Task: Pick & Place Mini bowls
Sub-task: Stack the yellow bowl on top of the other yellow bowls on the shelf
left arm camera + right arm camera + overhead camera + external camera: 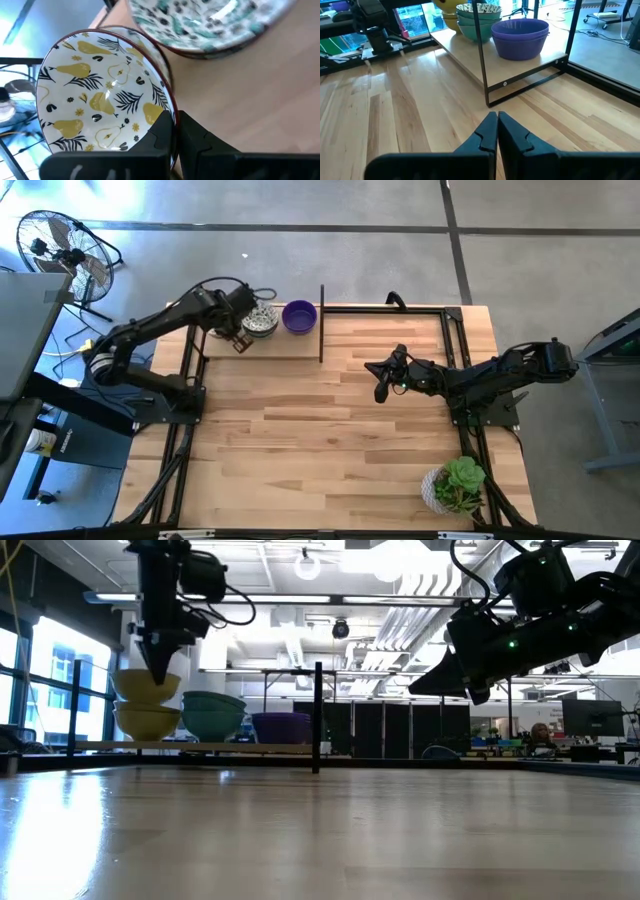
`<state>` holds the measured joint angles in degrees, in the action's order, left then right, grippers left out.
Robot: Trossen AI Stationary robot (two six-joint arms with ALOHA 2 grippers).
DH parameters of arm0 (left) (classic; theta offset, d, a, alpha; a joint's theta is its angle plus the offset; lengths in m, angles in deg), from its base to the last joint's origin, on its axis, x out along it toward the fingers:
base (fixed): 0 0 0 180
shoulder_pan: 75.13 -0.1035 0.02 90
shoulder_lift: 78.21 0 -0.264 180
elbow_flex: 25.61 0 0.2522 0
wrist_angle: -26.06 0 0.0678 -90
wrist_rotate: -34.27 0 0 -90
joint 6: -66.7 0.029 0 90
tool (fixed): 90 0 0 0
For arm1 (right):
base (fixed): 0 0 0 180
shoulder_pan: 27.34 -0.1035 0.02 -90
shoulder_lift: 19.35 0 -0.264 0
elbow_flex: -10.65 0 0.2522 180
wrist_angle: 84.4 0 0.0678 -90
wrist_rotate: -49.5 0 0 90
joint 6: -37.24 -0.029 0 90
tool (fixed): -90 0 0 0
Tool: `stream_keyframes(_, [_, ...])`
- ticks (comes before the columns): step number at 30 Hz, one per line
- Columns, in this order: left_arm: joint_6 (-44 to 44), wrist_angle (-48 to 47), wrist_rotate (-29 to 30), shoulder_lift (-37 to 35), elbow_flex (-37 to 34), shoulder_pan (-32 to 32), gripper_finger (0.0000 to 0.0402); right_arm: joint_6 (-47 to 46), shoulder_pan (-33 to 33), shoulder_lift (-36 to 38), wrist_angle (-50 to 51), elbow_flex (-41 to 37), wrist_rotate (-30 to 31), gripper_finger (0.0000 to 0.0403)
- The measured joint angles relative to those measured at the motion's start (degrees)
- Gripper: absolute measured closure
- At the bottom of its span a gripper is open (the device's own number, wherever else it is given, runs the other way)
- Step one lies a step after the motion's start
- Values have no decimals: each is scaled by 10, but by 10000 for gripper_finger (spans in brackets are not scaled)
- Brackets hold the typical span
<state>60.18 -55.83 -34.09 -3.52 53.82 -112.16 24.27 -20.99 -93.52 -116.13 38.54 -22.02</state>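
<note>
The left fingers (172,131) are pinched together on the rim of the pear bowl (100,95), one finger inside the rim and one outside. That bowl, white with yellow pears and dark leaves, is the top one of a yellow stack (146,705) at the far left end of the shelf (290,352), a raised board along the counter's (330,440) far edge. Just beside it on the shelf is the green bowl stack (262,321), speckled inside, and next to that the purple bowls (299,316), near a dark upright post (322,325).

The right fingers (497,131) are closed on nothing, hanging above the middle of the counter, well apart from every bowl and pointing toward the shelf.

A plant (455,485) in a white pot stands at the counter's near right corner.
</note>
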Motion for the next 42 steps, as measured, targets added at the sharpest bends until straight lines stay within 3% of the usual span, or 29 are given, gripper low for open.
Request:
stream_keyframes(14, [62,42,-47,0,-9,-84,387,2,0,0,0,0,0,402])
stream_keyframes(34, [67,63,-45,6,-47,-84,392,2,0,0,0,0,0,402])
stream_keyframes(37, [67,70,-46,6,-47,-83,380,2,0,0,0,0,0,401])
stream_keyframes(42, [67,71,-58,6,-47,-83,327,2,0,0,0,0,0,402])
